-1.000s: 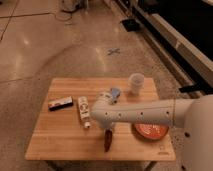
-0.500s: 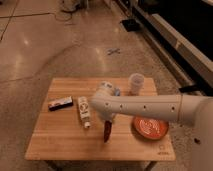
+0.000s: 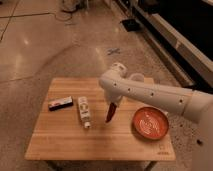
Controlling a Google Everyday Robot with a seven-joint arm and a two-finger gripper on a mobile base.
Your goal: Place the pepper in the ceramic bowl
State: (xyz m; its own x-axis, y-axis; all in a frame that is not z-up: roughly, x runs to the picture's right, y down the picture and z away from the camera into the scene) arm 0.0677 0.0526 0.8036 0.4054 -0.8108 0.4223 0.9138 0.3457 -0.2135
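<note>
The dark red pepper [image 3: 110, 114] hangs tip-down above the middle of the wooden table [image 3: 60, 140], held at its upper end. My gripper [image 3: 113, 105] is shut on it, at the end of the white arm [image 3: 150, 95] that reaches in from the right. The orange-red ceramic bowl [image 3: 150, 123] with pale swirls sits on the table's right side, to the right of the pepper and a little nearer. The bowl holds nothing.
A white tube [image 3: 83, 111] lies just left of the pepper. A small dark box [image 3: 60, 103] lies at the left. A white translucent cup [image 3: 136, 78] stands at the back, partly behind the arm. Shiny floor surrounds the table.
The pepper has risen off the table's front middle and moved a little back and right with my gripper. The arm has swung up and back.
</note>
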